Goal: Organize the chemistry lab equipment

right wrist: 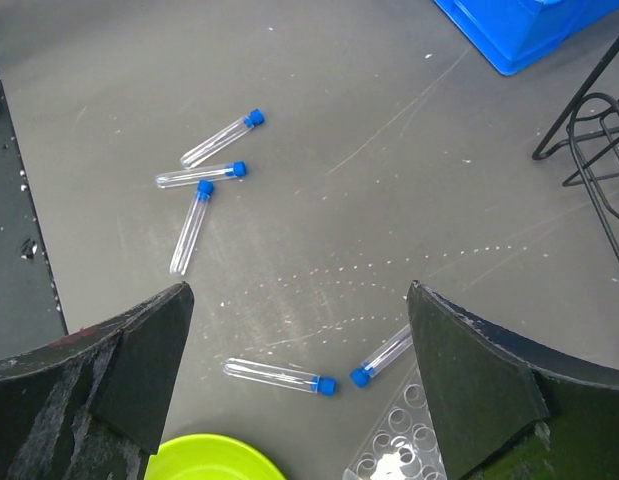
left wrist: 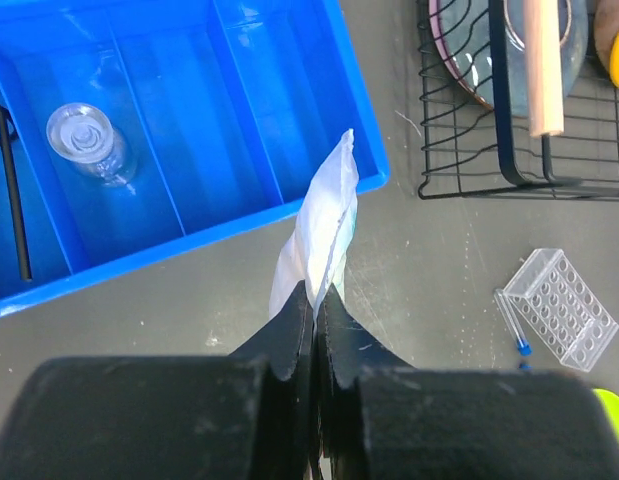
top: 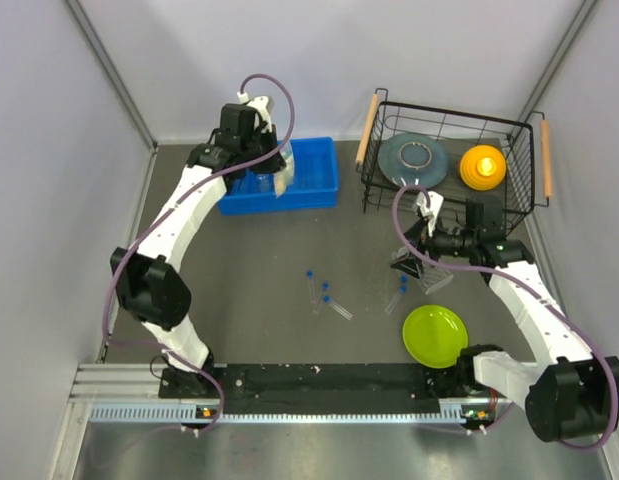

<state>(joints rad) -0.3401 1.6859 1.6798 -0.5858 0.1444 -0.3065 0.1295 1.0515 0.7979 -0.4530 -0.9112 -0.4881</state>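
Note:
My left gripper (left wrist: 316, 292) is shut on a clear plastic packet (left wrist: 324, 230) and holds it above the middle of the near side of a blue bin (left wrist: 219, 120); it also shows in the top view (top: 272, 172). A small clear jar (left wrist: 84, 140) and a black rod (left wrist: 11, 190) lie in the bin. My right gripper (right wrist: 301, 330) is open and empty above two blue-capped tubes (right wrist: 279, 376). Three more tubes (right wrist: 201, 176) lie further left. The clear perforated tube rack (right wrist: 404, 440) sits by the right finger (right wrist: 469, 370); it also shows in the top view (top: 434, 272).
A lime-green plate (top: 435, 335) lies near the right arm's base. A black wire basket (top: 374, 180) at the back right holds a grey dish (top: 414, 158) and an orange bowl (top: 483, 167). The blue bin (top: 309, 190) stands at the back centre.

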